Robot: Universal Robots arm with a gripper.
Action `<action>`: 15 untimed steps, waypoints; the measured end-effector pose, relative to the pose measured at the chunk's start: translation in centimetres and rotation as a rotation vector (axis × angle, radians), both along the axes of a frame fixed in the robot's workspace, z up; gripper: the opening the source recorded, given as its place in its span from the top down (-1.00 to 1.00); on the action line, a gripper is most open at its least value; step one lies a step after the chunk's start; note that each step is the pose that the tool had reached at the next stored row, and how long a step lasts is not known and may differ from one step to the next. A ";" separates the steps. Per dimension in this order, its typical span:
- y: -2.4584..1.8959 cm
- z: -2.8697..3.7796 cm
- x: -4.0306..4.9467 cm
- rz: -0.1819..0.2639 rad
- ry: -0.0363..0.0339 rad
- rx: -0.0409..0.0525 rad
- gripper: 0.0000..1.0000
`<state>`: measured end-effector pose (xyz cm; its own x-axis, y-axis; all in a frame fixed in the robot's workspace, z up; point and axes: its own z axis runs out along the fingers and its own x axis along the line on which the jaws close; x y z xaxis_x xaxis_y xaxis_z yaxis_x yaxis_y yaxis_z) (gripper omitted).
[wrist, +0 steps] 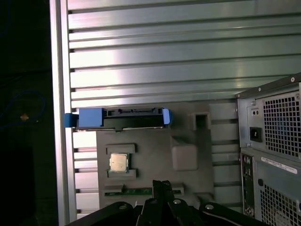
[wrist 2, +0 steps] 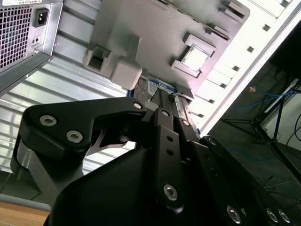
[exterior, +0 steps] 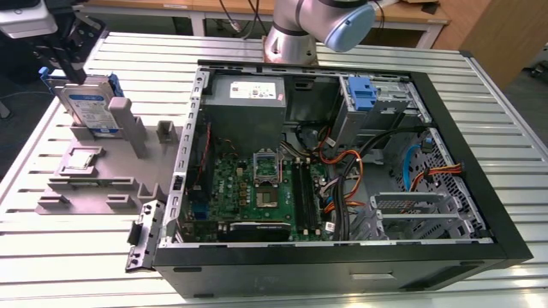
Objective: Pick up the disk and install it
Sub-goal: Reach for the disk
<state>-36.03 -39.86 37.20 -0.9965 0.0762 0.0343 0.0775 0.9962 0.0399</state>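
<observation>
- Pick-up step is live: the gripper (exterior: pixel 73 74) hangs at ten o'clock in the exterior view, right over the disk (exterior: pixel 90 108), and the drive is not yet lifted.
- The fingers look pinched together with nothing between them. In the first wrist view they meet in one narrow black wedge, clear of the drive.
- The disk stands on edge in a slot of the grey holder (exterior: pixel 111 186), at nine o'clock from the open computer case (exterior: pixel 342 256), with its label toward the exterior camera.
- My read is that nothing is installed so far, so the job is at its very start.
- I'd judge the grab calls for fingers parted enough to straddle that thin upper edge, centred, with the pads on the flat faces, then a straight lift out of the slot.
- The drive is a slim silver-grey slab with a glossy white-and-blue label and a blue plastic bracket round its edges. It looks hard and smooth, and likely slick.
- The holder is matte grey with blocky posts and pockets, and a square processor chip (exterior: pixel 79 160) with a shiny lid sits in one pocket.
- The table (exterior: pixel 86 256) is bright ribbed metal slats.
- The case is black sheet metal with a green motherboard (exterior: pixel 256 186) inside and a bare blue caddy (exterior: pixel 364 96) at one o'clock.
</observation>
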 end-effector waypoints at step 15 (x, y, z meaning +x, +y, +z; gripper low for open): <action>0.00 0.00 -0.74 0.000 -0.0001 0.0000 0.80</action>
<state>-36.77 -39.86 37.19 -0.9965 0.0762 0.0342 0.0776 0.9962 0.0400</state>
